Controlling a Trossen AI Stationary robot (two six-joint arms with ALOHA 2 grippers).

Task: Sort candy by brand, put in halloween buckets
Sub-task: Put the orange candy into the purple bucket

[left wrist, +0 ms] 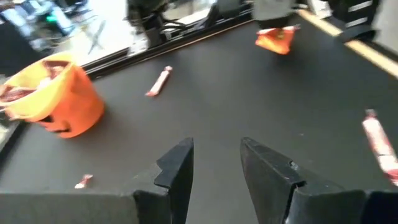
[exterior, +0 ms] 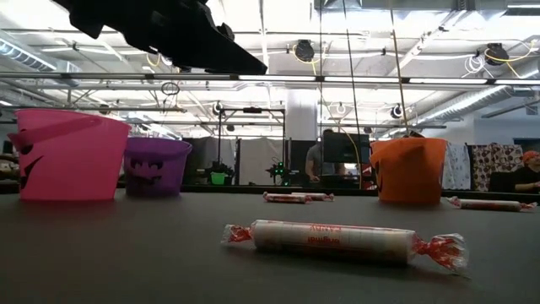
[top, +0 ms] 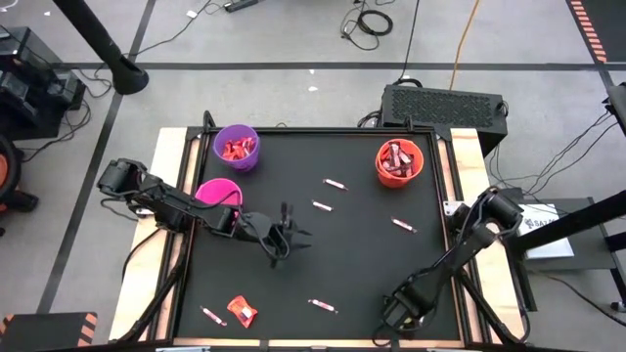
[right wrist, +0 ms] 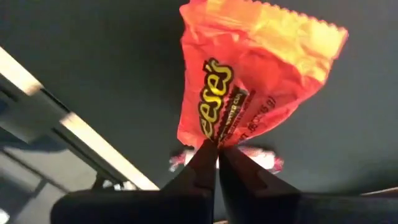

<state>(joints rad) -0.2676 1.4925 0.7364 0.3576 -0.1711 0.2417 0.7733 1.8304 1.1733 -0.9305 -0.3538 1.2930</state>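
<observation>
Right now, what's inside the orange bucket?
The orange bucket holds several darker brown-red bars, seen from above. Anything under that top layer is covered. The low view shows only its outside wall.

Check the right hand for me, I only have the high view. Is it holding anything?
Observer: Yes. The right wrist view shows the right hand shut on an orange Reese's packet.
Operator: And the left hand?
Observer: The left hand is open, with nothing between its fingers.
Operator: What's nearest the low camera?
Observer: A white candy roll with red twisted ends, lying flat on the table.
</observation>
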